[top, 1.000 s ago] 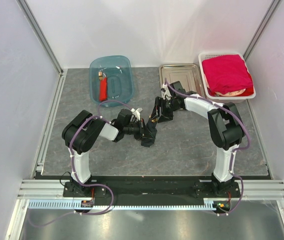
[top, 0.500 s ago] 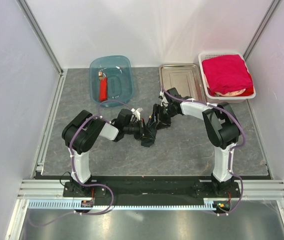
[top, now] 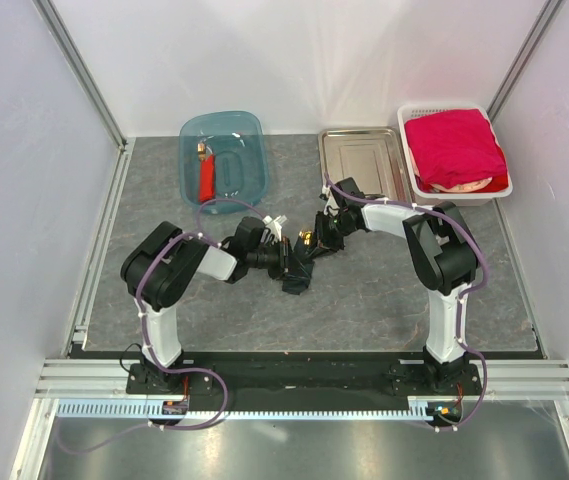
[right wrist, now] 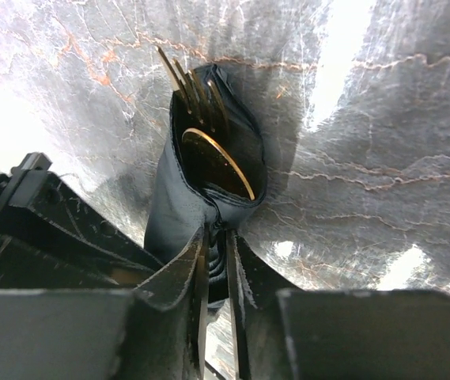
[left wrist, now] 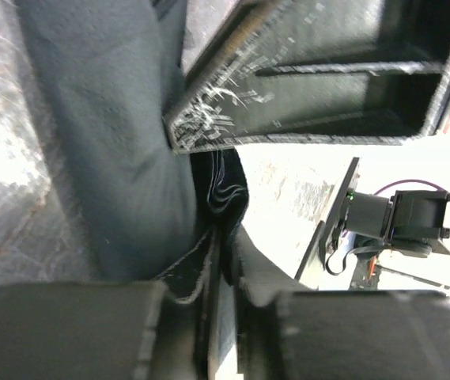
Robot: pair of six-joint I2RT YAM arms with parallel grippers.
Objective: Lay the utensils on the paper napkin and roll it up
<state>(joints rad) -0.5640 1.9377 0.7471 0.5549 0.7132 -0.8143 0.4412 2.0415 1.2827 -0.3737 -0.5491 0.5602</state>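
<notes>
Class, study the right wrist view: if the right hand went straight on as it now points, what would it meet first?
The rolled paper napkin, already pinched in the right hand, with gold utensils poking from its far end; beyond it, probably the table.

Left gripper [top: 286, 262] and right gripper [top: 311, 247] crowd the paper napkin [top: 296, 280] at centre (fingers nearly meeting). Mat [top: 364, 305] on the near side is open. Blue tub [top: 244, 180] and steel tray [top: 364, 160] bound the far side.

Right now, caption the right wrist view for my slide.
Napkin rolled around gold utensils, fork tines poking out, right jaws pinching its near edge.
</notes>
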